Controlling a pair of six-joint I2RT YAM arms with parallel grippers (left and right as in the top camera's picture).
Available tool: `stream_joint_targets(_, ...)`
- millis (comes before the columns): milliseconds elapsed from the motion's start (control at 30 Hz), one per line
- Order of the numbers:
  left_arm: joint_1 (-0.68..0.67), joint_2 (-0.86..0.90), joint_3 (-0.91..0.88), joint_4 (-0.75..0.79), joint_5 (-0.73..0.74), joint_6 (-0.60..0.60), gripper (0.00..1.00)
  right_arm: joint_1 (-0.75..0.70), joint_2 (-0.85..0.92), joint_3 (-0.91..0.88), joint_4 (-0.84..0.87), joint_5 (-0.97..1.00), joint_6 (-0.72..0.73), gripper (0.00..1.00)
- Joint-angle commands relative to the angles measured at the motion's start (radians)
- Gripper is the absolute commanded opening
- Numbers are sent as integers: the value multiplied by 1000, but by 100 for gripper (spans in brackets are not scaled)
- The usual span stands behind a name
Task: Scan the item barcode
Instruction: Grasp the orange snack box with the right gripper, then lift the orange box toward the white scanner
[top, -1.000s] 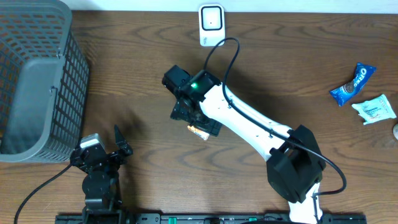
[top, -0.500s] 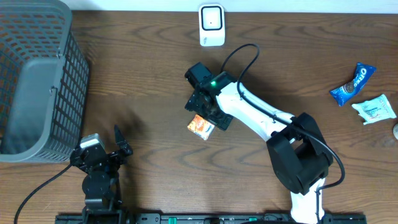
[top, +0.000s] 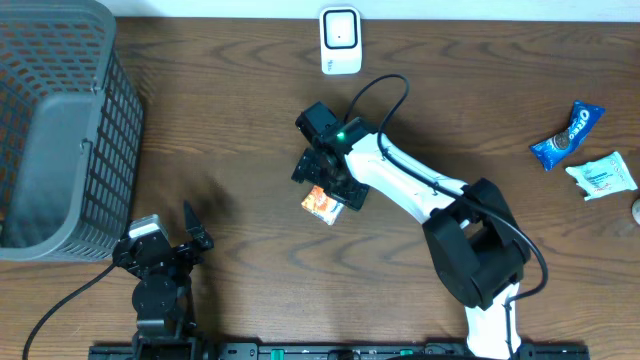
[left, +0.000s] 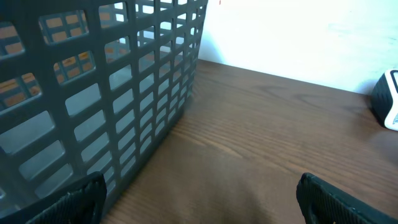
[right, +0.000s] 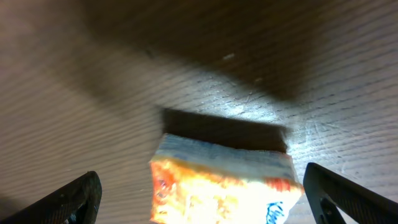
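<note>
Item = small orange snack packet (top: 322, 204), lying flat in the middle of the brown wooden table (top: 230, 130). It's well short of the white barcode scanner (top: 340, 40) at the far edge, so not presented yet. Directly above it hovers the right gripper (right: 202, 193), jaws wide, empty. Arm stretched partway left, wrist pointing down, likely lining up a top pick. Near-left, the left gripper (left: 199, 208) is also released, parked by the grey mesh basket (left: 93, 93).

The right arm reaches forward and to the left, with the right hand (top: 322, 182) pointing down, fingers spread wide. The left arm sits folded near its base, the left hand (top: 197, 227) equally wide and empty.
</note>
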Motion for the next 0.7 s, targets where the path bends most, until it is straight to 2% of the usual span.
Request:
stream_joint_targets(0, -4, -1, -29, -10, -8, 6, 98, 8, 43, -9, -10, -27, -16, 99)
stream_joint_targets(267, -4, -1, -29, -10, -8, 6, 98, 20, 50, -9, -16, -26, -15, 99)
stream_joint_targets(333, -4, -1, -29, -10, -8, 6, 98, 20, 52, -11, -24, -26, -15, 95)
stream_joint_targets(500, -4, -1, -29, -10, -8, 6, 98, 31, 58, -16, -40, -25, -15, 78)
stream_joint_targets(667, -4, -1, -29, -10, -8, 6, 98, 40, 63, -17, -54, -16, -15, 71)
